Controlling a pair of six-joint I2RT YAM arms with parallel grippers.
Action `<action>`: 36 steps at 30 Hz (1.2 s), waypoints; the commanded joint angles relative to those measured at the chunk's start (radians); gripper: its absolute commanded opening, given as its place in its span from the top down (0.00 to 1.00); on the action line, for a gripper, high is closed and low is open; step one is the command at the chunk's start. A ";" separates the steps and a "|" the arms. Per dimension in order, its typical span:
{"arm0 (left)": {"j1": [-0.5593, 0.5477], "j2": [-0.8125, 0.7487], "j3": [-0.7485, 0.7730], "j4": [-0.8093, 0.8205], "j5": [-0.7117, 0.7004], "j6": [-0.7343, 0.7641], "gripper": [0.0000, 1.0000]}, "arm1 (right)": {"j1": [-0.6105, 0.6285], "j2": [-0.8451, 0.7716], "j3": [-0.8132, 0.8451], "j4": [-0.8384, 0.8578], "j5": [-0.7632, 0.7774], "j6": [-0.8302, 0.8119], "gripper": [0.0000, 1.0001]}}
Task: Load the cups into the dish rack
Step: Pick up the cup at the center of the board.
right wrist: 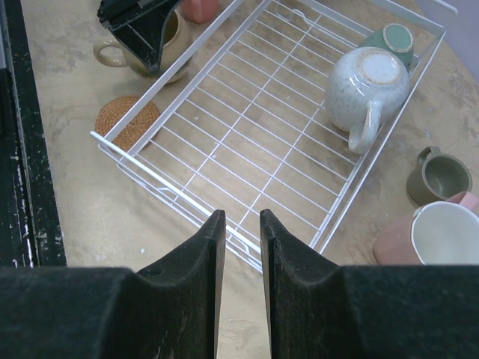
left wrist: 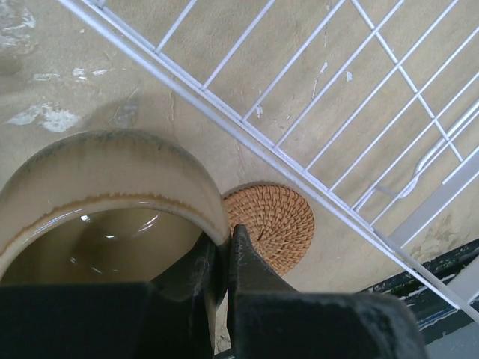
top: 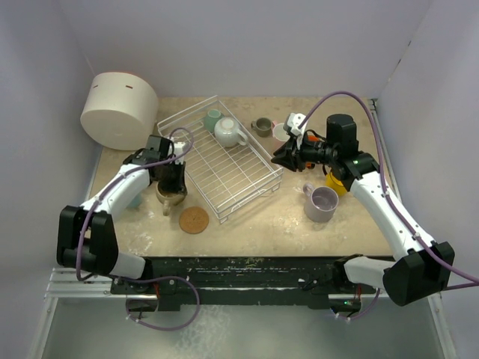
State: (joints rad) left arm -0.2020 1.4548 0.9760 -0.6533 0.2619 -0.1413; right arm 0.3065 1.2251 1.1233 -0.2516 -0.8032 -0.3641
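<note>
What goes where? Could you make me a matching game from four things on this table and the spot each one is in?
Things:
1. white mug
2. beige mug
3. lilac mug
4. cork coaster

Places:
A. rim pinched by the left gripper
B. flat on the table by the dish rack
C. upside down inside the rack
D. upright on the table, right of the rack

Pairs: 1-C, 2-A, 3-D, 4-B

A large white cylindrical container (top: 120,108) sits at the upper left of the overhead view on the mottled beige table (top: 262,228), and a round woven cork coaster (top: 194,220) lies flat left of centre, well apart from it.
</note>
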 commanded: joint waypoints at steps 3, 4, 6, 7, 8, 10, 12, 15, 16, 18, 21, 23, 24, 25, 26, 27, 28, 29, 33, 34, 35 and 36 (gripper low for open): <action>0.009 -0.172 0.011 0.023 -0.017 -0.037 1.00 | 0.000 0.005 0.003 0.009 -0.030 -0.010 0.72; 0.009 -0.194 0.010 0.022 -0.016 -0.045 1.00 | 0.000 0.005 0.003 0.010 -0.032 -0.012 0.72; 0.009 -0.238 0.010 0.017 -0.011 -0.060 1.00 | 0.000 0.004 0.002 0.010 -0.038 -0.012 0.72; 0.009 -0.264 0.009 0.014 -0.007 -0.070 1.00 | 0.000 0.003 0.001 0.010 -0.041 -0.012 0.72; 0.009 -0.287 0.009 0.010 -0.001 -0.080 1.00 | 0.000 0.001 0.001 0.011 -0.045 -0.013 0.72; 0.009 -0.362 0.003 0.006 0.008 -0.107 1.00 | 0.000 -0.004 0.000 0.012 -0.054 -0.013 0.72; 0.009 -0.443 -0.017 0.017 0.032 -0.136 1.00 | 0.000 -0.009 -0.003 0.013 -0.065 -0.012 0.72; 0.009 -0.573 -0.045 0.028 0.058 -0.182 1.00 | 0.000 -0.018 -0.006 0.018 -0.080 -0.013 0.72; 0.009 -0.613 -0.053 0.035 0.069 -0.207 1.00 | 0.000 -0.019 -0.007 0.020 -0.087 -0.012 0.72; 0.009 -0.688 -0.063 0.056 0.099 -0.245 1.00 | 0.000 -0.021 -0.008 0.021 -0.102 -0.012 0.72; 0.009 -0.785 -0.084 0.133 0.174 -0.318 1.00 | -0.001 -0.025 -0.008 0.022 -0.130 -0.009 0.72; 0.009 -0.828 -0.109 0.213 0.234 -0.384 1.00 | -0.001 -0.030 -0.011 0.028 -0.156 0.001 0.72; 0.009 -0.845 -0.136 0.266 0.270 -0.417 1.00 | -0.001 -0.033 -0.013 0.037 -0.172 0.011 0.72; 0.009 -0.859 -0.159 0.319 0.301 -0.459 1.00 | -0.001 -0.036 -0.018 0.048 -0.190 0.022 0.72; 0.009 -0.869 -0.183 0.383 0.327 -0.502 1.00 | -0.001 -0.041 -0.024 0.052 -0.207 0.039 0.72; 0.009 -0.878 -0.207 0.449 0.351 -0.544 1.00 | -0.002 -0.044 -0.030 0.080 -0.222 0.054 0.72; 0.008 -0.883 -0.232 0.513 0.370 -0.589 1.00 | -0.001 -0.046 -0.036 0.094 -0.236 0.067 0.71; 0.007 -0.888 -0.256 0.608 0.386 -0.630 1.00 | -0.002 -0.047 -0.039 0.105 -0.249 0.081 0.71; 0.006 -0.904 -0.356 0.900 0.399 -0.788 1.00 | -0.003 -0.043 -0.056 0.166 -0.314 0.156 0.71; 0.004 -0.909 -0.385 0.987 0.387 -0.822 1.00 | -0.003 -0.042 -0.062 0.191 -0.334 0.180 0.71; 0.002 -0.912 -0.415 1.065 0.374 -0.859 1.00 | -0.003 -0.041 -0.070 0.215 -0.352 0.210 0.70; -0.003 -0.914 -0.442 1.146 0.356 -0.890 1.00 | -0.003 -0.039 -0.077 0.241 -0.370 0.240 0.70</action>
State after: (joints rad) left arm -0.1986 0.5770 0.5850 -0.0574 0.6086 -0.8356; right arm 0.3065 1.2041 1.0683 -0.1455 -1.0534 -0.2489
